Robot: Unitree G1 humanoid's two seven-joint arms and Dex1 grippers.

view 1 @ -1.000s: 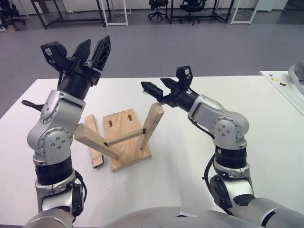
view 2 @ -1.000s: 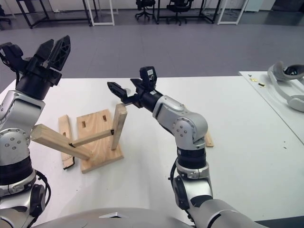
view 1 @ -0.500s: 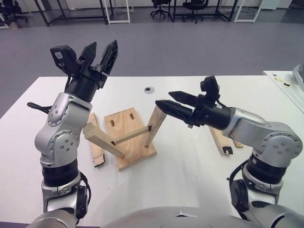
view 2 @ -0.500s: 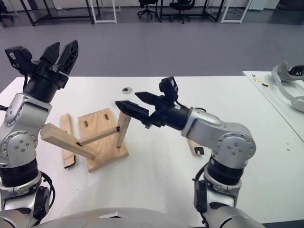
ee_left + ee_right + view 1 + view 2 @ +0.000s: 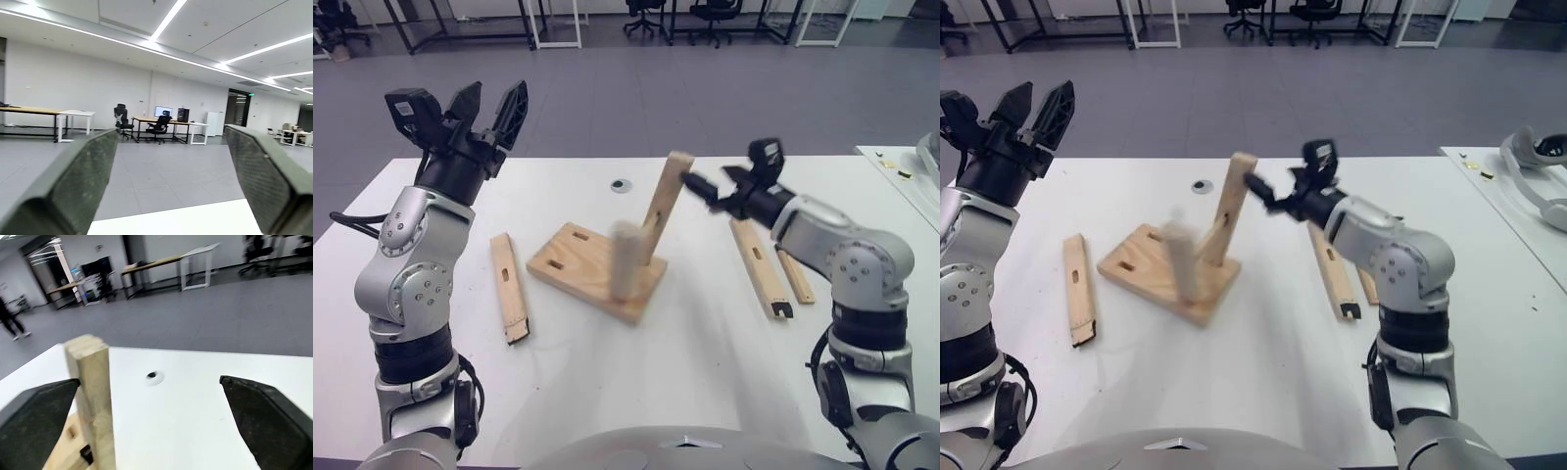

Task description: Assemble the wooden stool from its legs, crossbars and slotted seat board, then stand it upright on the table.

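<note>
The step in hand looks like turning the seat board (image 5: 578, 257), which already has its first pair of legs and lies flat near the middle of the tabletop (image 5: 705, 382) with its slots facing up. One leg (image 5: 664, 201) stands tilted over the board's right part, its top leaning away from the robot. A second leg (image 5: 626, 259) stands at the board's near edge (its outline is smeared). The crossbar that joins the two is mostly hidden behind the second leg.

The right end effector (image 5: 707, 188) pushes the tilted leg's top with one finger, fingers apart and gripping nothing; from its wrist the leg top sits beside one finger. The left end effector (image 5: 491, 96) is raised well above and left of the board, fingers spread and empty.

Three loose pieces lie flat: a slotted bar (image 5: 509, 294) left of the board, and a long bar (image 5: 759, 266) and a thinner strip (image 5: 793, 277) right of it.

Next, probably, keep turning the board by the leaning leg.
</note>
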